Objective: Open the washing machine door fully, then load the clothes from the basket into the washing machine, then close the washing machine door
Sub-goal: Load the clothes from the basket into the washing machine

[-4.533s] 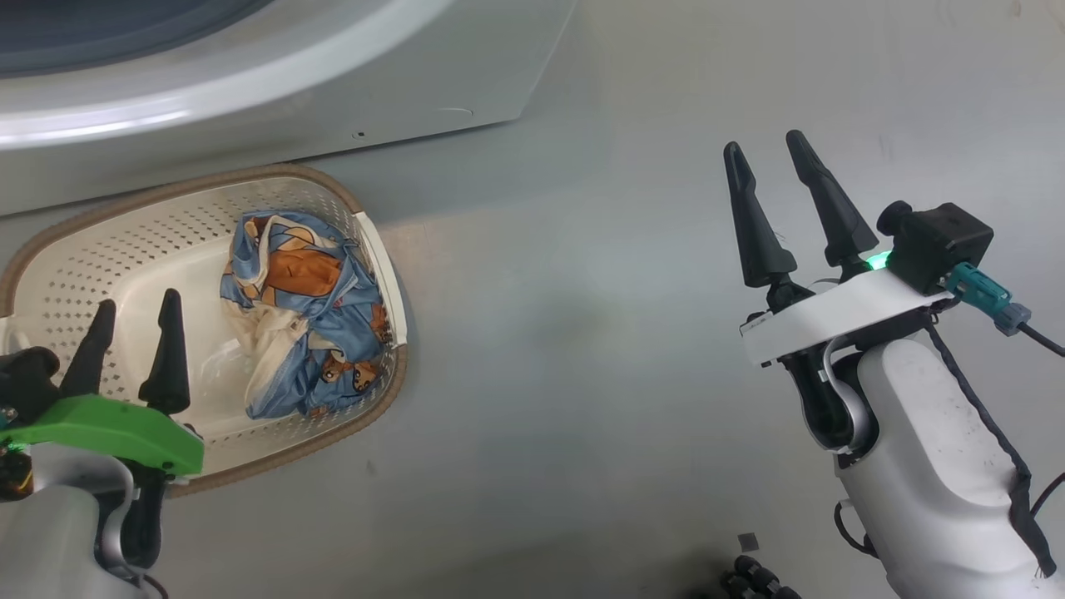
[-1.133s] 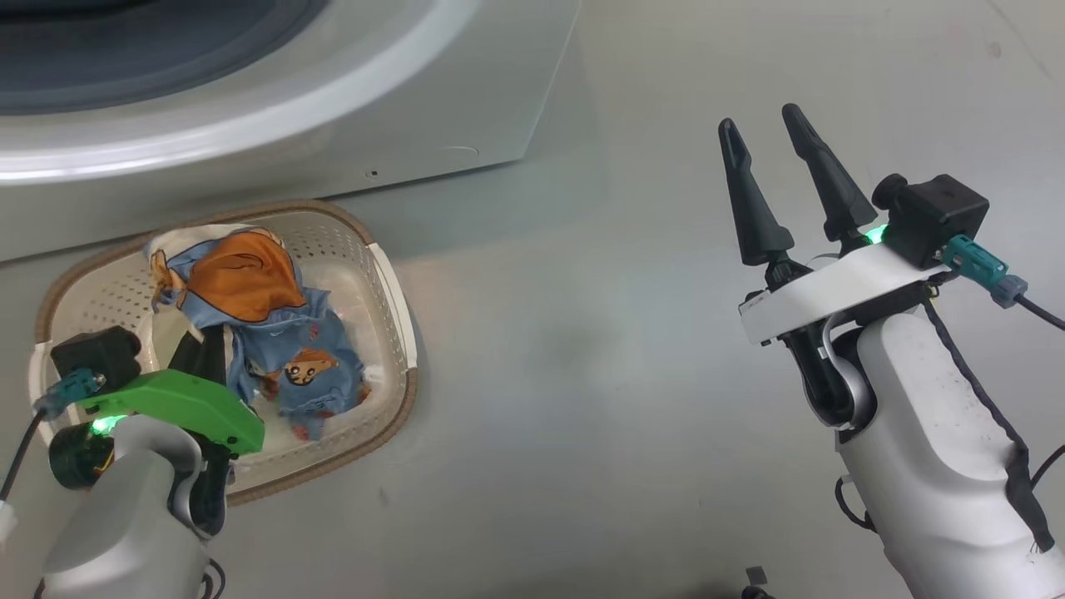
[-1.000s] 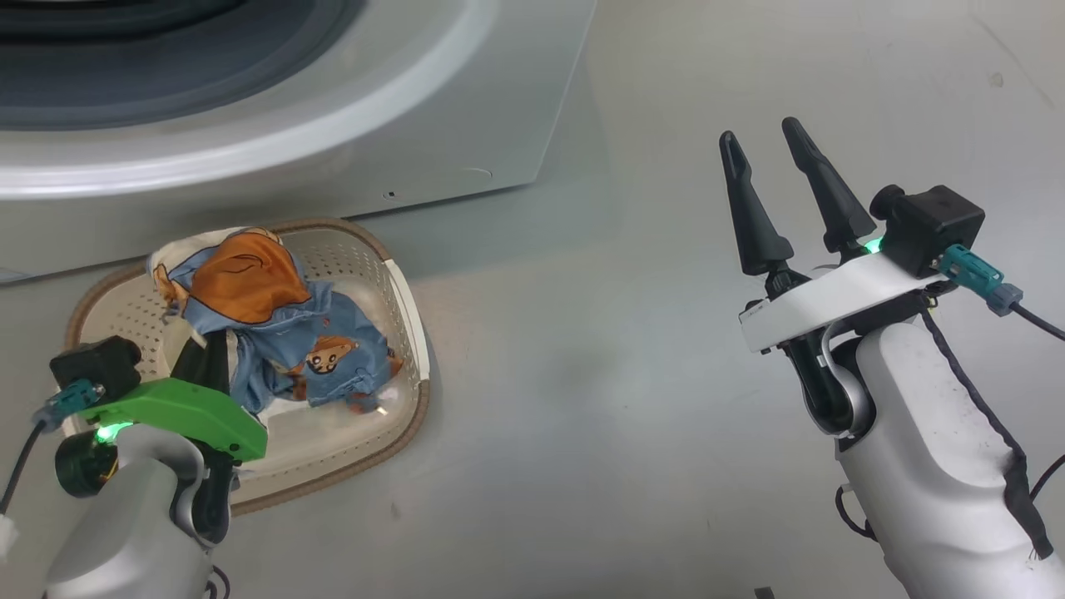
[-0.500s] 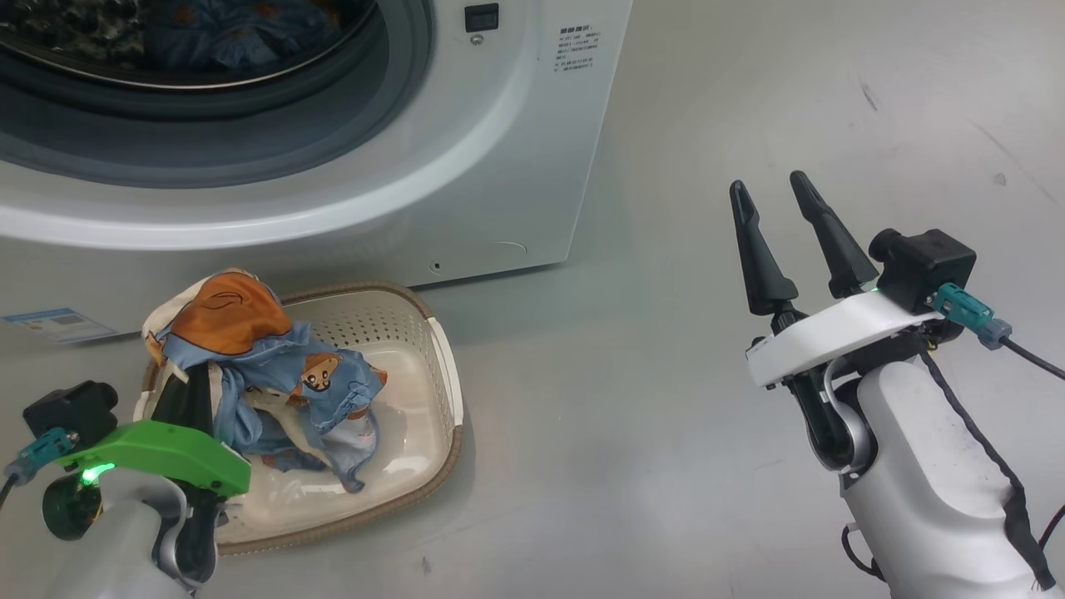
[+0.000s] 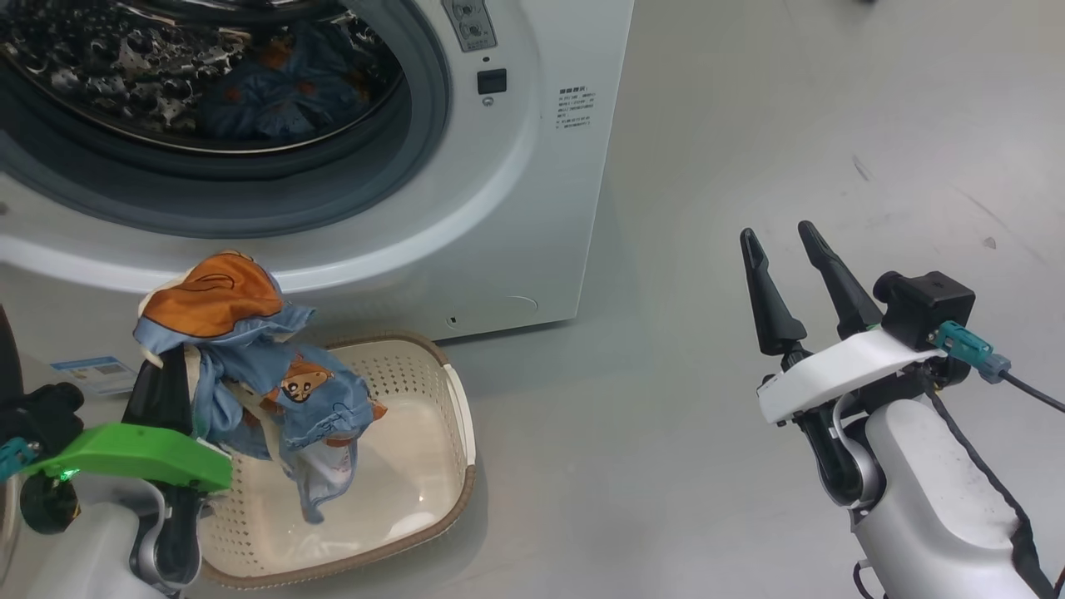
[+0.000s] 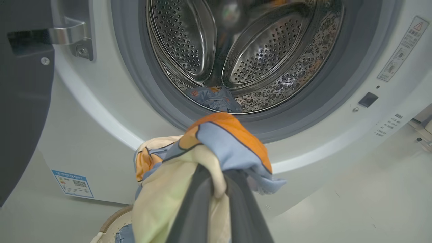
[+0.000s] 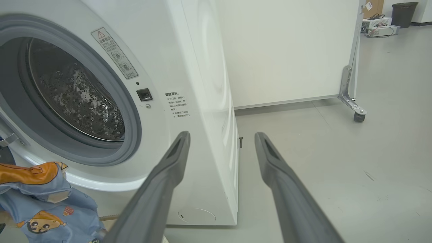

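Head view: mid-load, our left gripper clamps the clothes above the basket (right gripper idle, spread); next we should carry them into the washing machine drum.

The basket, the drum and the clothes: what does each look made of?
The basket looks like moulded cream plastic, matte, with punched holes and a brown woven-look rim. The drum looks like polished steel: mirror glare, rows of perforations. The clothes are soft printed fabric, perhaps cotton, draping in loose folds.
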Available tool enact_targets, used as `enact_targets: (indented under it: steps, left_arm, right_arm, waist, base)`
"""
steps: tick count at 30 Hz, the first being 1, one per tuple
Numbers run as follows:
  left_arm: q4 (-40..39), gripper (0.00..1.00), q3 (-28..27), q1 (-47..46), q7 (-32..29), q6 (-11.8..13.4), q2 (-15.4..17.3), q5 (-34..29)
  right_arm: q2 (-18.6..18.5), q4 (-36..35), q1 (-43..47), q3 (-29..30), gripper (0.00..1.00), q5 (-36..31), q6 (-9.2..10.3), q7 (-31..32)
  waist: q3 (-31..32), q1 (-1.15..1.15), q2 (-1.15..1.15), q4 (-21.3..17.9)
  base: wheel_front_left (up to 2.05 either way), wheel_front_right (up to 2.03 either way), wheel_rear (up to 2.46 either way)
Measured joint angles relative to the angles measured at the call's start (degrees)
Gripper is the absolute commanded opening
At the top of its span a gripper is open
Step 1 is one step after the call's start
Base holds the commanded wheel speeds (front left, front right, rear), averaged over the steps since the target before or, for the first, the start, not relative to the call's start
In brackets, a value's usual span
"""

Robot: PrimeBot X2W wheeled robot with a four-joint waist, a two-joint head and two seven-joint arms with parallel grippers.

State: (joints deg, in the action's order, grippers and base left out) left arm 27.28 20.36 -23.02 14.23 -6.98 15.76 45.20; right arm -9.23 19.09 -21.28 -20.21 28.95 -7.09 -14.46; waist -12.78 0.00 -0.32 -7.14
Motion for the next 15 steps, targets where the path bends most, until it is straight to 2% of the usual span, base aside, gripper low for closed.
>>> enact_targets:
  steps: [10, 15]
  left_arm:
    - [-7.38, 0.0, -2.82, 3.76, 0.0, 0.0, 0.16, -3.2]
    - [-10.8, 0.0, -3.55, 5.28, 0.01, 0.16, 0.65, -6.68]
  right_arm:
    - [-0.81, 0.05, 1.69, 0.12, 1.0, 0.56, 0.0, 0.0]
    - [-1.29, 0.04, 2.35, 0.2, 1.0, 0.91, 0.0, 0.0]
  waist:
    - [3.32, 0.0, 0.0, 0.51]
    - [4.39, 0.0, 0.0, 0.78]
  base:
    - [0.0, 0.0, 0.0]
    - [0.0, 0.0, 0.0]
